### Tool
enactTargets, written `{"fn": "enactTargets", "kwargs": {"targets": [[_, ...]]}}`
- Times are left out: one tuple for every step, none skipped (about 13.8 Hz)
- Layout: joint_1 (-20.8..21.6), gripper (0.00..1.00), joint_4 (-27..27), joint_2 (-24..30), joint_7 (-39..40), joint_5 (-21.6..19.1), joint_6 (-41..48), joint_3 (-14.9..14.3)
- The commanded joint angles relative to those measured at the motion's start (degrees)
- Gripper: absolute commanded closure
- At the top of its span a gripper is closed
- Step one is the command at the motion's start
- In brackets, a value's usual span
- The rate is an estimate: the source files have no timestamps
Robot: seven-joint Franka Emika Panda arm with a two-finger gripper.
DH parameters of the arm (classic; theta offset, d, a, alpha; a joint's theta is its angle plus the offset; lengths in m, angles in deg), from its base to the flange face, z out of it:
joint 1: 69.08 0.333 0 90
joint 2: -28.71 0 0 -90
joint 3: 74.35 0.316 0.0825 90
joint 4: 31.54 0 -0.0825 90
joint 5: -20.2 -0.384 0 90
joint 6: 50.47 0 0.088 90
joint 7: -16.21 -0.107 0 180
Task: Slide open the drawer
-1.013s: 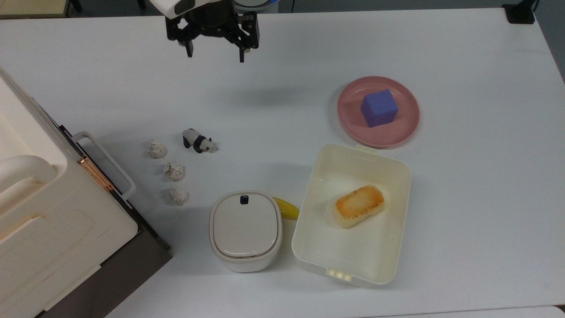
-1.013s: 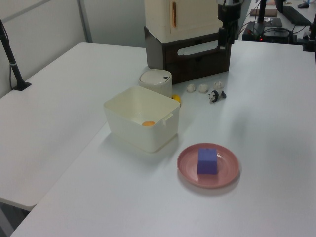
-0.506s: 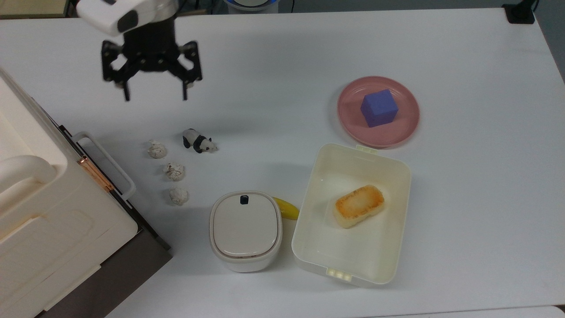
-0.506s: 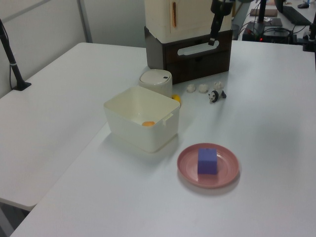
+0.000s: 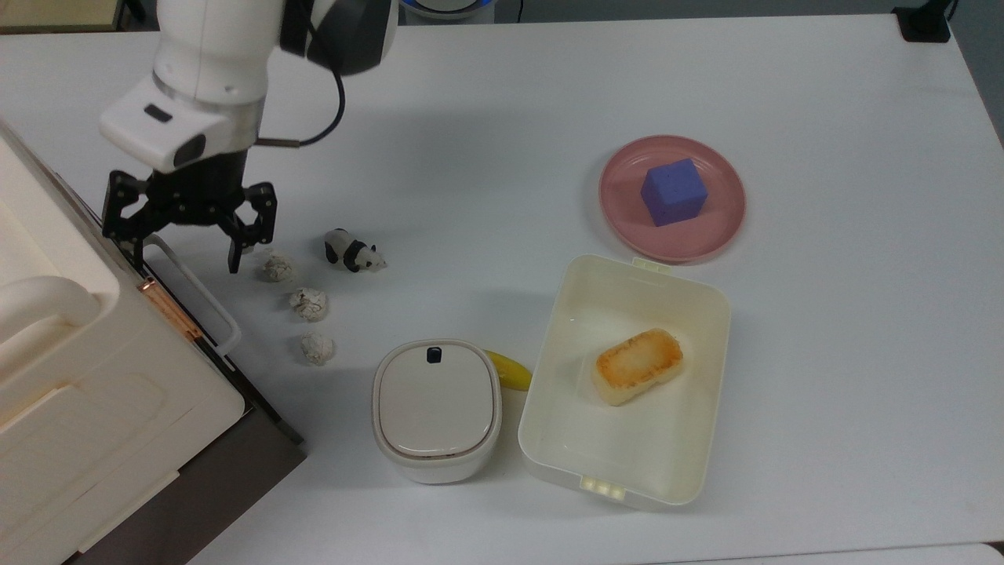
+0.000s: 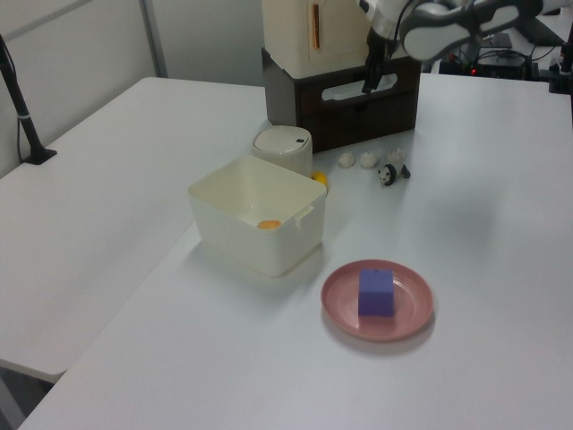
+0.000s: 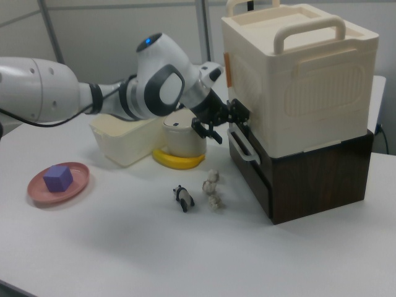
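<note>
The drawer (image 7: pixel 252 170) is the dark brown front under the cream cabinet (image 7: pixel 297 80), and it sits flush with the dark base. Its white loop handle (image 5: pixel 196 292) juts toward the table. My gripper (image 5: pixel 187 262) hangs open at the handle's far end in the top view, one finger near the cabinet and the other toward the table. In the right view the gripper (image 7: pixel 228 125) is just above the handle (image 7: pixel 242 145), apart from it. In the left view the gripper (image 6: pixel 368 82) overlaps the handle (image 6: pixel 349 90).
A panda figurine (image 5: pixel 354 253) and three crumpled white lumps (image 5: pixel 310 304) lie just off the handle. Further along stand a lidded cream pot (image 5: pixel 436 408), a banana (image 5: pixel 511 370), a white lunch box (image 5: pixel 706 408) holding bread, and a pink plate (image 5: pixel 722 227) with a blue cube.
The arm has swung from the table's far edge toward the top view's left and come down to the drawer handle. The fingers stayed open.
</note>
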Motion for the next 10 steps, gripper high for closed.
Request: {"fn": "enactTargets", "kwargs": {"targets": [[1.35,0.07,-0.28,-2.31,1.23,3.01,-2.27,-1.84],[1.53,0.08,-0.54,-2.49,1.23,3.1,-2.26,-1.75],[2.05,0.09,-1.06,-2.67,1.06,3.1,-2.18,-1.67],[3.01,0.1,-1.5,-2.75,0.97,3.02,-2.09,-1.67],[3.72,0.1,-2.2,-2.58,0.8,2.93,-1.91,-1.67],[4.16,0.1,-2.65,-2.49,0.62,2.93,-1.74,-1.58],[4.51,0.1,-3.17,-2.4,0.7,2.93,-1.74,-1.66],[4.6,0.1,-3.44,-2.49,0.79,2.93,-1.74,-1.67],[4.52,0.11,-3.44,-2.67,0.88,2.93,-1.74,-1.67],[4.52,0.15,-3.44,-2.75,1.14,3.01,-1.74,-1.67]]}}
